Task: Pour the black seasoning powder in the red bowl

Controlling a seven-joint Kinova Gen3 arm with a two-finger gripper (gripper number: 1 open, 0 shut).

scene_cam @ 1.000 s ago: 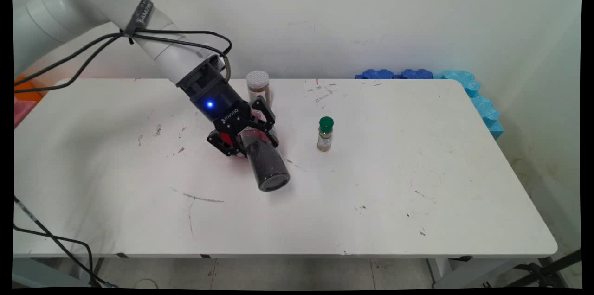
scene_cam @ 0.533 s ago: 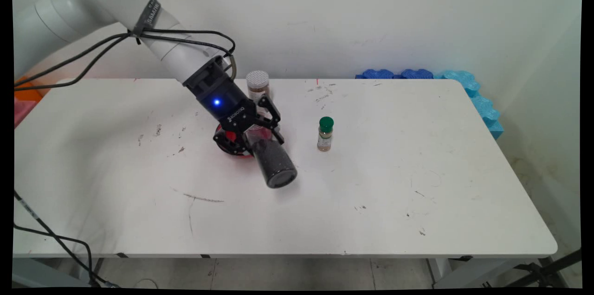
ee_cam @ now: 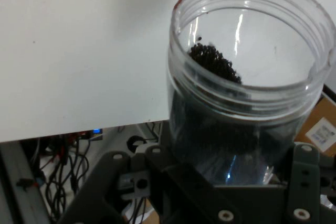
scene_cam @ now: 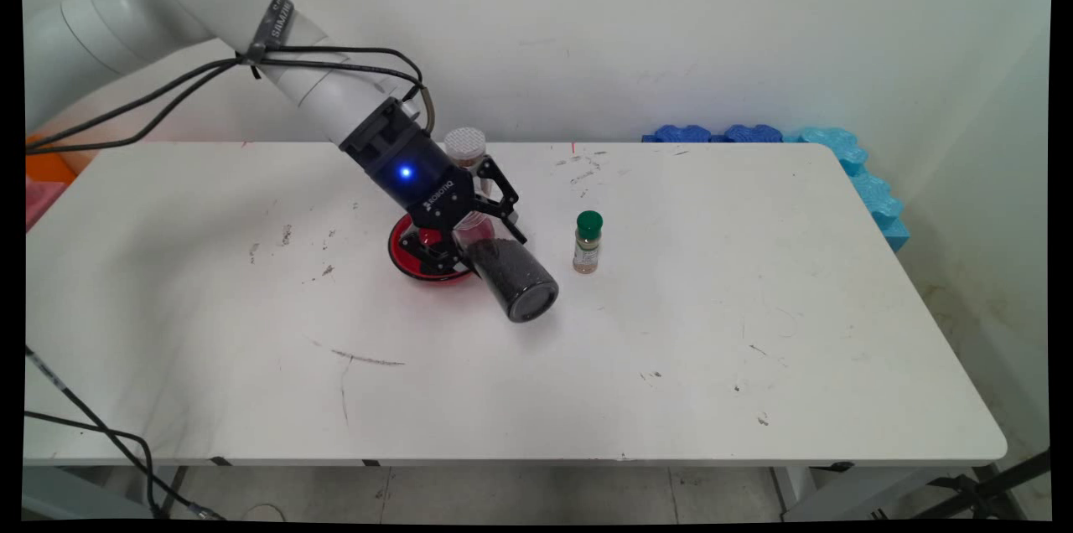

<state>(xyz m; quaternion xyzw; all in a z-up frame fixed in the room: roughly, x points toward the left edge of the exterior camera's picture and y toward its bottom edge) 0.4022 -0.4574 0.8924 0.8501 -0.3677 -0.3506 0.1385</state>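
Gripping an open clear jar (scene_cam: 511,277) of dark grains — tilted, lifted off the white table (scene_cam: 754,349) — the gripper (scene_cam: 469,235) hangs over a red dish (scene_cam: 406,252), near a green-capped bottle (scene_cam: 588,242).

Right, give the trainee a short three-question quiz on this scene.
1. True or false: the gripper holds the clear jar of black grains tilted, not upright.
2. What colour is the dish on the table beneath the gripper?
3. Which stands nearest the held jar? A: green-capped spice bottle; B: white-capped jar

Key: 1 true; 2 red; 3 A
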